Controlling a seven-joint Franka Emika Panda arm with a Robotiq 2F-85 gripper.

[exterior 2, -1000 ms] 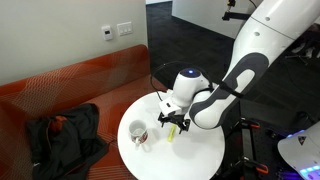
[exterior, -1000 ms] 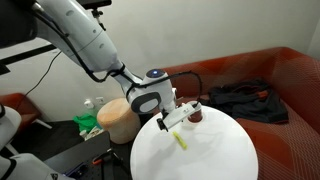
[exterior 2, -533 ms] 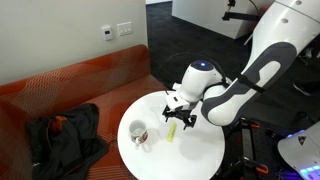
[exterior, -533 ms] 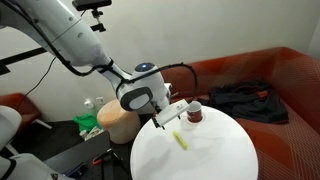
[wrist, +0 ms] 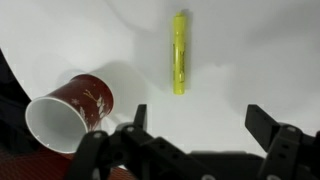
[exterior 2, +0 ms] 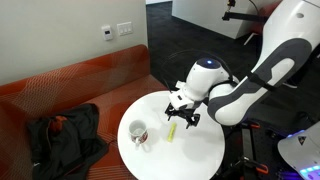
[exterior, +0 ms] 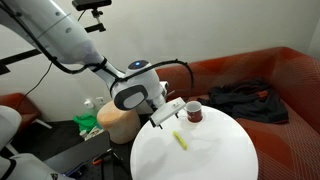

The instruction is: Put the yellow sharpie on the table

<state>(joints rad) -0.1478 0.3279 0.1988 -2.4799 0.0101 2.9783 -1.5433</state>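
The yellow sharpie [wrist: 179, 53] lies flat on the white round table [wrist: 250, 60]. It also shows in both exterior views [exterior: 182, 141] [exterior 2: 171, 131]. My gripper [wrist: 199, 118] is open and empty, raised above the table, apart from the sharpie. In the exterior views my gripper [exterior: 167, 112] [exterior 2: 183, 112] hangs over the table's edge region, above and beside the sharpie.
A small red cup [wrist: 70, 108] with white inside stands on the table near the sharpie, also in both exterior views [exterior: 193, 111] [exterior 2: 138, 133]. A red-orange sofa [exterior 2: 70, 85] with dark clothes [exterior: 240, 97] lies behind. A tan stool [exterior: 117, 120] stands beside the table.
My gripper has lifted and drawn back from the sharpie, which stays lying on the table. The cup has not moved.
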